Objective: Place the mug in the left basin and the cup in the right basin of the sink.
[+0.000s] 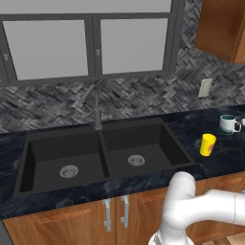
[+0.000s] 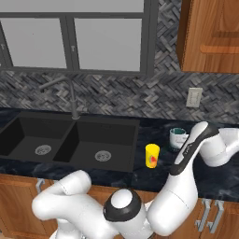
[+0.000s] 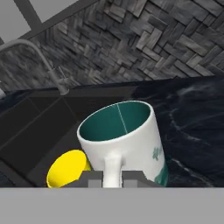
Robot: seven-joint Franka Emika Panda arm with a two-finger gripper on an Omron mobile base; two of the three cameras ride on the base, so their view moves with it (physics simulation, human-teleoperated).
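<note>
The white-grey mug [image 3: 127, 135] with a teal inside stands upright over the black counter, right of the sink [image 1: 103, 184]. My gripper [image 3: 113, 179] is shut on its side handle, one dark finger [image 3: 92, 180] on each side. The mug [image 1: 228, 123] is at the far right of the left base view, and my forearm partly hides the mug [image 2: 177, 137] in the right base view. The yellow cup [image 1: 207, 144] stands on the counter between the mug and the right basin [image 1: 143, 143]; the cup [image 2: 152, 155] shows its red mark. The left basin [image 1: 52, 155] holds nothing.
A dark grey faucet [image 1: 97, 112] rises behind the sink's divider. A wall outlet [image 1: 205, 87] and a wooden upper cabinet [image 1: 225, 28] are above the mug's corner. The windows [image 1: 86, 45] are behind the sink. My elbow [image 2: 205, 144] hangs over the right counter.
</note>
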